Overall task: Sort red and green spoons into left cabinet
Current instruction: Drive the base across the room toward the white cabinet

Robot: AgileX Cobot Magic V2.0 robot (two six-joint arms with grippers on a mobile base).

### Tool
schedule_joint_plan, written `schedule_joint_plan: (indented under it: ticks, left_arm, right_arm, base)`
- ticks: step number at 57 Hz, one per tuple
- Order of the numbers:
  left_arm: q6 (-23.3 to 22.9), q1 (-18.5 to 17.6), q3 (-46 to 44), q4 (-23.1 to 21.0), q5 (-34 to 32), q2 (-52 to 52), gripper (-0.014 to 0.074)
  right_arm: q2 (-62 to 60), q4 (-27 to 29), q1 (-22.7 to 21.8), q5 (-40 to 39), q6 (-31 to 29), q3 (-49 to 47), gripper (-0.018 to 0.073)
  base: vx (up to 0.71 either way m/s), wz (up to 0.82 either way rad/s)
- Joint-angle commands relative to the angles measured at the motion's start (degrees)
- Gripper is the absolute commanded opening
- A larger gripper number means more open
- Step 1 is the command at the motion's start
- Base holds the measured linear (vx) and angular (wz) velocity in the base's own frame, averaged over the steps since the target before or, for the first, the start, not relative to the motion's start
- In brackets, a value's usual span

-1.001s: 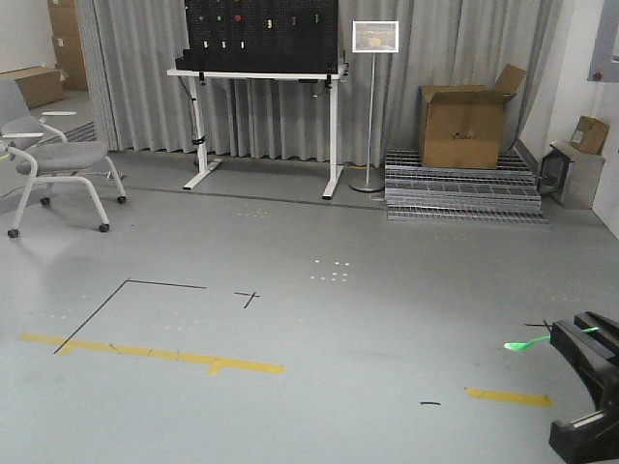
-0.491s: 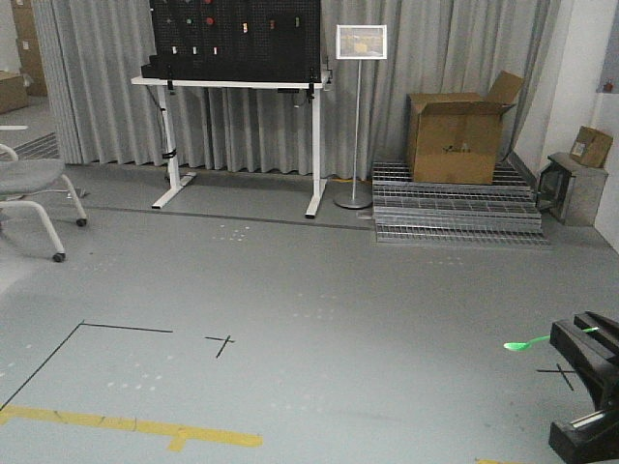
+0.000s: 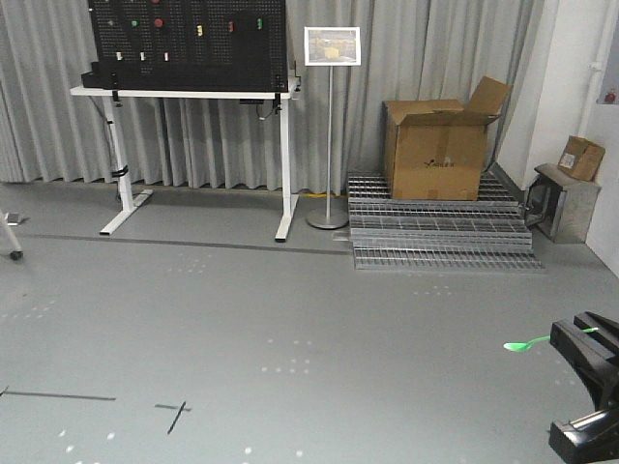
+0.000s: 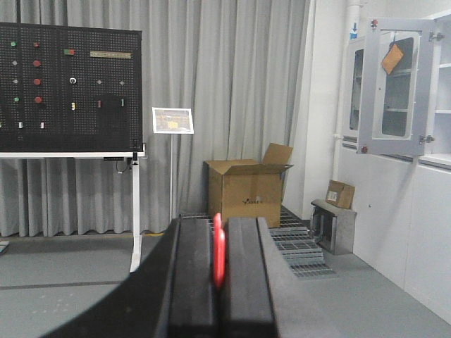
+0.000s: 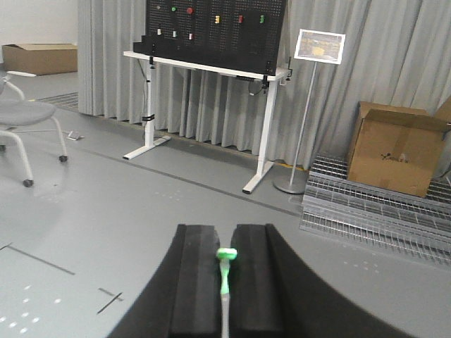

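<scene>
my left claw is clamped on the red spoon, which lies lengthwise between the fingers. my right claw pinches the green spoon the same way, bowl forward. the cabinet, upper right, stands well apart.

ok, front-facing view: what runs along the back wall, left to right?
black pegboard → sign stand → open cardboard box → grey metal bin
</scene>
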Motion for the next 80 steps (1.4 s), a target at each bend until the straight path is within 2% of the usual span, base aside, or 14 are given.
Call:
schedule_joint_plan:
  ticks: [1, 41, 80]
  left_arm:
    - [0.1, -0.2, -1.7, -0.6, -4.2, 0.1, -0.0006]
    - [0.1, -0.2, -1.7, -0.6, -4.1, 0.1, -0.0006]
    - [0.1, -0.2, -1.7, -0.6, -4.1, 0.1, -0.0006]
  right_arm:
    - [-0.5, 0.3, -0.1, -4.1, -0.1, -1.6, 0.0022]
    - [-0.5, 0.3, -0.1, -4.1, -0.1, -1.6, 0.0022]
    - [-0.5, 0.3, -0.1, -4.1, -0.1, -1.6, 0.0022]
  base:
    - [0.65, -0.07]
    - [0.64, -0.06]
    - [0.61, 0.07]
